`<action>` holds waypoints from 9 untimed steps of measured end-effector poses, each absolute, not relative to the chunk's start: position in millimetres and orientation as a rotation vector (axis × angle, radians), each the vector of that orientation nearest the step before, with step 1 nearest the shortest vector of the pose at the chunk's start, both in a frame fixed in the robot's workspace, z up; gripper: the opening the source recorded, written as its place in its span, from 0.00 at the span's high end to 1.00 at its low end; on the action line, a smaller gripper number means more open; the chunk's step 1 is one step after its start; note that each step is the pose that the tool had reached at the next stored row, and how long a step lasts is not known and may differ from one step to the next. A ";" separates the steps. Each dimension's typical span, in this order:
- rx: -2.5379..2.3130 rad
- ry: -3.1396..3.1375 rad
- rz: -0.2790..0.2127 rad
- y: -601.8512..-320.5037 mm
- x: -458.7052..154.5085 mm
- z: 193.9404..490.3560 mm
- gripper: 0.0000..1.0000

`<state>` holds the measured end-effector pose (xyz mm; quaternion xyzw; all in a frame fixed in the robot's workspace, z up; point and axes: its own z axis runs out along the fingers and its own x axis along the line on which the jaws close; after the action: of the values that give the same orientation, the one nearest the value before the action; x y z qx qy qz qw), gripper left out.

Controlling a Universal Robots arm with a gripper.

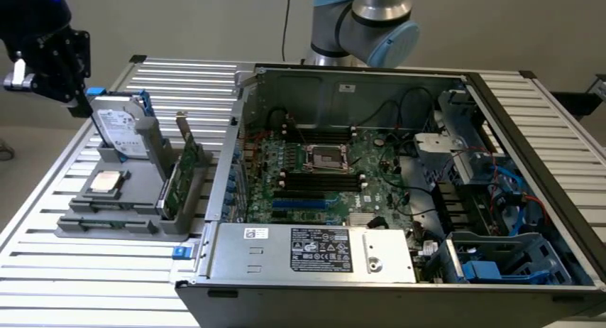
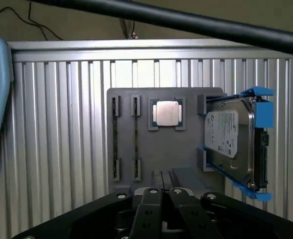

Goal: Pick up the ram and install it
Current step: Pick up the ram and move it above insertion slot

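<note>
A grey holder [image 1: 142,175] stands on the slatted table at the exterior view's left. In the wrist view its two narrow slots each carry a thin dark stick on edge, which I take for the ram [image 2: 115,139] and a second one [image 2: 135,139]. The same slots sit at the holder's front in the exterior view, with the ram [image 1: 99,204] low in them. My black gripper [image 1: 78,106] hangs above and behind the holder, apart from it. Its fingers [image 2: 161,191] are shut with nothing between them.
The holder [image 2: 186,169] also carries a hard drive [image 1: 121,129] in a blue frame, a processor [image 1: 106,182] and an upright green expansion card [image 1: 184,179]. The open computer case [image 1: 398,200] lies to the exterior view's right, with black memory slots [image 1: 322,179] on its motherboard.
</note>
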<state>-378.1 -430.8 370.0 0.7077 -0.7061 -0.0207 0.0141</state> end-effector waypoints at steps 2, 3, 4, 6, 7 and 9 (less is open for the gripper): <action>2.242 -2.158 -0.064 -430.8 -378.1 369.8 0.89; 2.262 -2.136 -0.063 -430.8 -378.1 369.7 0.89; 2.276 -2.121 -0.063 -430.9 -378.2 369.7 0.89; 2.278 -2.119 -0.063 -430.9 -378.2 369.7 0.89; 2.278 -2.119 -0.062 -430.9 -378.2 369.7 0.89; 2.278 -2.119 -0.062 -431.0 -378.1 369.7 0.88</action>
<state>-378.1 -431.0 369.7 0.7320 -0.6808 -0.0201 0.0147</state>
